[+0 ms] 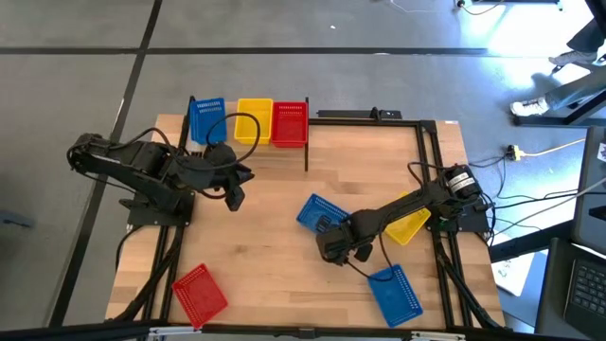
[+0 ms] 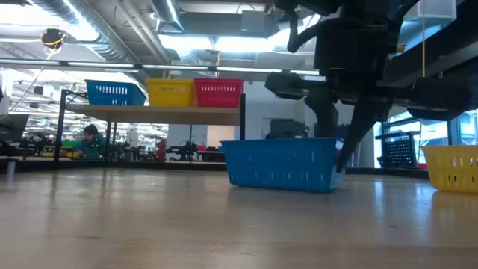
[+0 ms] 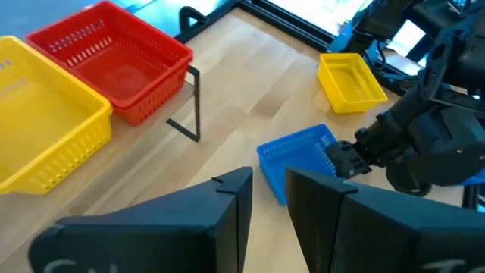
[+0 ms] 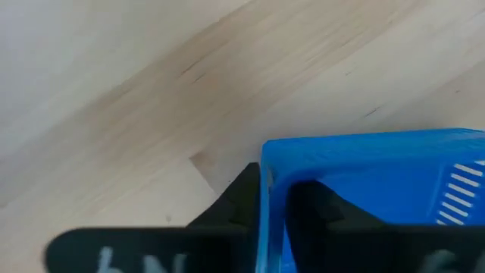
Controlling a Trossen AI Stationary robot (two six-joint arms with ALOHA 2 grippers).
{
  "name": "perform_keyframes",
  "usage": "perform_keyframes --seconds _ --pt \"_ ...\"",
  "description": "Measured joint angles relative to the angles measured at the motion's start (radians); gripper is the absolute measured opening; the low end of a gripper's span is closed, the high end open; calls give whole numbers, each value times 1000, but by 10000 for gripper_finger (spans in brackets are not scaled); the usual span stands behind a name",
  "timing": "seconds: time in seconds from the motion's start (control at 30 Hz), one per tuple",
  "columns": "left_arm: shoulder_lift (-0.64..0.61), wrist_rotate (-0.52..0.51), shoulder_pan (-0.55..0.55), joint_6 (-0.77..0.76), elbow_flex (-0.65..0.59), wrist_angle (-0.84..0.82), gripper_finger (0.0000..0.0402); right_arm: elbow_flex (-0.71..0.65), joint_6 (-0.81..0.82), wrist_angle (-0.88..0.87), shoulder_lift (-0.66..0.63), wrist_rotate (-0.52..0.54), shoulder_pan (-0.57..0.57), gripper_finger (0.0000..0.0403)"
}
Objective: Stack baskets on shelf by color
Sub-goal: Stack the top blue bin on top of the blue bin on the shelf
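The shelf (image 1: 248, 144) stands at the table's far left, with one blue (image 1: 207, 118), one yellow (image 1: 254, 121) and one red basket (image 1: 290, 123) side by side on its plank. Another blue basket (image 1: 314, 209) sits by its base on the tabletop at mid-table. My right gripper (image 1: 331, 230) is shut on it. My left gripper (image 1: 235, 192) hovers in front of the shelf, open by a narrow gap and holding nothing (image 3: 267, 208). My right gripper has the mid-table blue basket by the rim of one end wall (image 4: 267, 163), near a corner. One finger (image 4: 241, 199) is outside the wall and the other inside. The fingers come from above, pointing down. In the low view the basket (image 2: 282, 163) sits upright on the table.
A yellow basket (image 1: 409, 225) lies under my right arm near the right edge. A third blue basket (image 1: 393, 292) is by the near edge and a red one (image 1: 199, 292) at the near left corner. Black shelf posts (image 1: 307, 152) rise beside the red shelf basket.
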Motion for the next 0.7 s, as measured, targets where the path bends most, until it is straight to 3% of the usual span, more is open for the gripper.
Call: perform_keyframes --seconds 0.23,0.43,0.7 --pt "0 46 0 -15 0 0 71 35 -29 -56 0 42 0 108" --pt "0 46 1 -50 0 -37 71 181 62 -258 0 -6 0 105" --pt "51 50 1 -212 0 -50 71 340 259 -503 0 -46 0 102"
